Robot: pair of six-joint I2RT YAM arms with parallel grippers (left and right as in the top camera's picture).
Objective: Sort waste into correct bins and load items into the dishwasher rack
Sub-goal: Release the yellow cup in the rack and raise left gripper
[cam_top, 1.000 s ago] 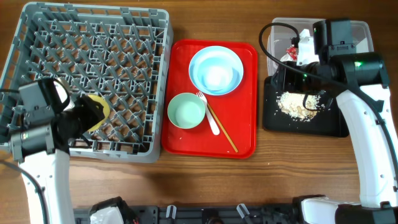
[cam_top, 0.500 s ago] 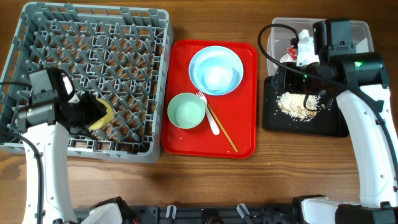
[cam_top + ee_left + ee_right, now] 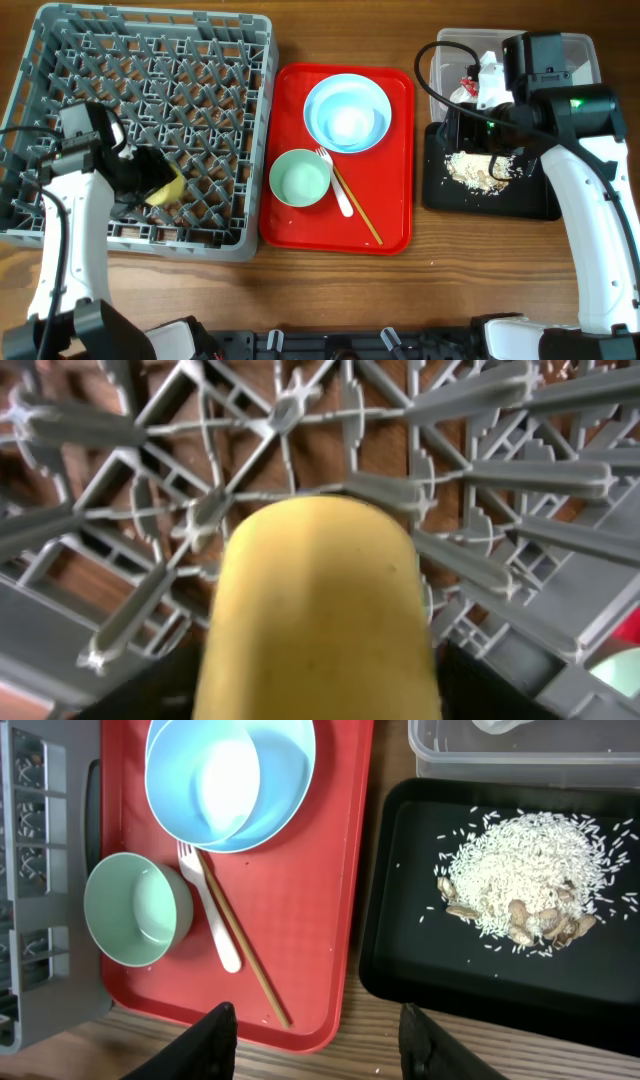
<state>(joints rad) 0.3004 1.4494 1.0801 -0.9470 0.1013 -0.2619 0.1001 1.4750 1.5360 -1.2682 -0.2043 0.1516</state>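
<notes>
Overhead: my left gripper [image 3: 150,180] sits low inside the grey dishwasher rack [image 3: 150,60], near its front edge, with the yellow cup [image 3: 168,190] at its tips. The wrapper [image 3: 485,75] lies in the clear tub [image 3: 580,45].

Left wrist: the yellow cup fills the space between my dark fingers [image 3: 150,695], its far end at the pegs. I cannot tell whether they clamp it.

Right wrist: my right gripper [image 3: 322,1025] is spread and empty. A rice heap [image 3: 520,885] lies on the black tray [image 3: 400,920]. Blue bowl [image 3: 230,780], green bowl [image 3: 135,910], white fork [image 3: 212,925] and chopsticks [image 3: 245,945] are on the red tray [image 3: 330,870].

You see the dishwasher rack [image 3: 180,240] in matt grey plastic, and the yellow cup [image 3: 315,610] inside it looks smooth. Beside the rack, the red tray [image 3: 395,190] is glossy, and the table [image 3: 330,290] is grained wood.
</notes>
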